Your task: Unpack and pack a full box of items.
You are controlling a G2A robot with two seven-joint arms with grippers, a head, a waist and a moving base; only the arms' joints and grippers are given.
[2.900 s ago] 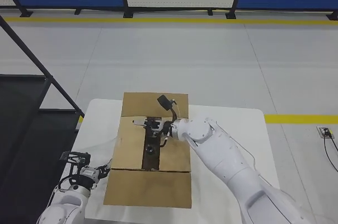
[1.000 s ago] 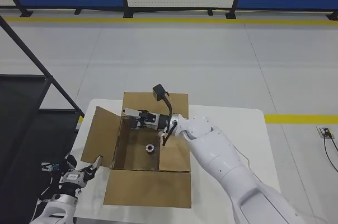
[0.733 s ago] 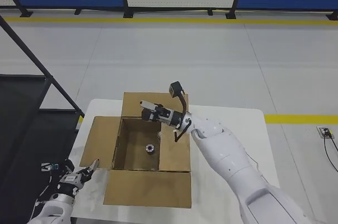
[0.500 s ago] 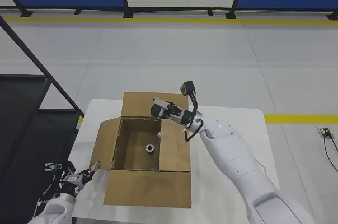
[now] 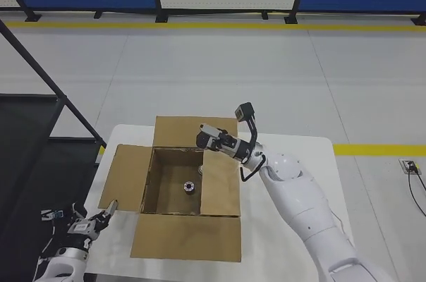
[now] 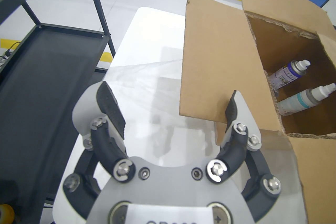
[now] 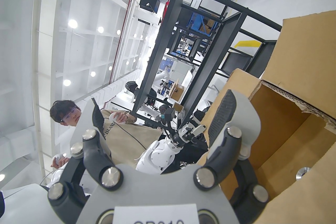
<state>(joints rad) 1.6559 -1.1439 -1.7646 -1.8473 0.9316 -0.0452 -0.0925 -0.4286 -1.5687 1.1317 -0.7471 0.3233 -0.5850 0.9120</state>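
Left gripper (image 6: 168, 96), fingers wide apart and empty, sits near the left flap of the box (image 5: 185, 236); right gripper (image 7: 161, 101) likewise, over its far flap.

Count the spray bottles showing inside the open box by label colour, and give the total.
Blue-label spray bottle: 1
Teal-label spray bottle: 1
Total: 2, both inside the cardboard box
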